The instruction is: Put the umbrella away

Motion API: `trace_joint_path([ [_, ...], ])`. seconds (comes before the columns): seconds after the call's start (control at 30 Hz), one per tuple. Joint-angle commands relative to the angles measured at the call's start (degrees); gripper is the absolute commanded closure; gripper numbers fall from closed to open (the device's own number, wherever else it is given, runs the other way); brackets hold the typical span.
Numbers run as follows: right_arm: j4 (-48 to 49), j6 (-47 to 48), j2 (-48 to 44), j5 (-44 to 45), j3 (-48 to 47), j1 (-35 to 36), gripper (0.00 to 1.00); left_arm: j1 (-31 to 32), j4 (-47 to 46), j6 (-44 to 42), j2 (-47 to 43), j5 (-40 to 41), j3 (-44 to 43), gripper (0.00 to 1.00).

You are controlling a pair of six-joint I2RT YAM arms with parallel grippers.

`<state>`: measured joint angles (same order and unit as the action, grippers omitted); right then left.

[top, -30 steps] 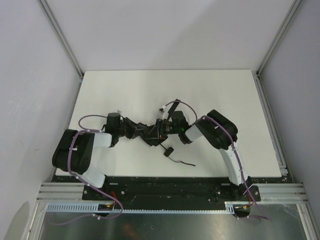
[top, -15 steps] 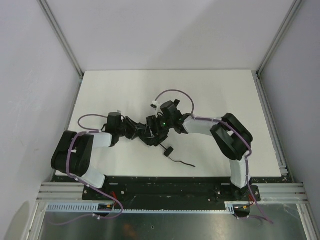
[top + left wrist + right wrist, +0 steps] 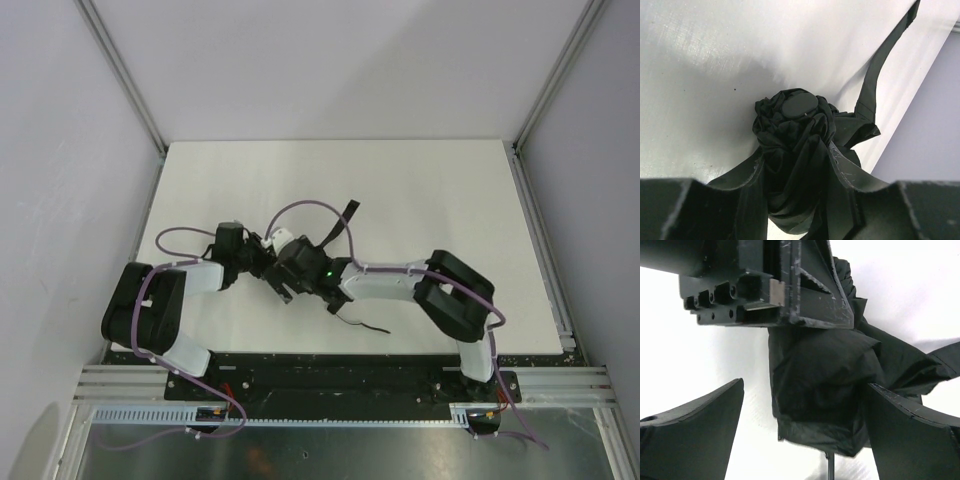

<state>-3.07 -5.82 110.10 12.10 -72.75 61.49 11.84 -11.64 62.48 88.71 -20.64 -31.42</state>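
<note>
The black umbrella (image 3: 795,130) lies folded on the white table (image 3: 430,190). My left gripper (image 3: 796,150) is shut on its bunched canopy, whose round cap (image 3: 799,105) points away from the wrist. A fabric closure strap (image 3: 885,60) trails off to the upper right. My right gripper (image 3: 805,390) stands wide open around the canopy's other end (image 3: 820,385), one finger (image 3: 695,430) on each side, not pressing it. A thin shaft (image 3: 830,467) pokes out below. From above, both grippers (image 3: 258,262) (image 3: 288,280) meet at the bundle, and the wrist strap (image 3: 372,326) lies toward the front edge.
White walls and aluminium frame posts (image 3: 125,80) enclose the table on three sides. The right arm's forearm (image 3: 385,283) stretches leftward across the near part of the table, with purple cables (image 3: 305,208) looping over both wrists.
My right gripper has let go and opened wide while rising slightly. The left gripper keeps its hold. The closure strap now sticks up behind.
</note>
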Motion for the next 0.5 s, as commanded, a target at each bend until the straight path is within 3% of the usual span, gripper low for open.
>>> trace_joint_path([
  [0.0, 4.4, 4.3, 5.7, 14.8, -3.8, 2.8, 0.04, 0.4, 14.6, -4.3, 2.3, 7.1, 2.0, 1.0],
  [0.2, 4.6, 2.2, 12.8, 22.3, -3.6, 4.0, 0.3, 0.8, 15.9, -4.0, 2.1, 7.1, 1.2, 1.0],
  [0.33, 3.5, -0.2, 17.2, 19.6, -2.6, 2.9, 0.7, 0.9, 16.1, -4.4, 2.0, 6.2, 0.5, 1.0],
  [0.4, 3.8, -1.9, 18.1, 16.9, -0.9, 2.2, 0.85, 0.9, 16.0, -5.2, 1.7, 6.0, -0.2, 1.0],
  [0.47, 4.5, -3.8, 18.0, 12.2, 1.3, 1.3, 0.96, 0.9, 16.0, -5.9, 0.8, 6.2, -0.9, 0.92],
])
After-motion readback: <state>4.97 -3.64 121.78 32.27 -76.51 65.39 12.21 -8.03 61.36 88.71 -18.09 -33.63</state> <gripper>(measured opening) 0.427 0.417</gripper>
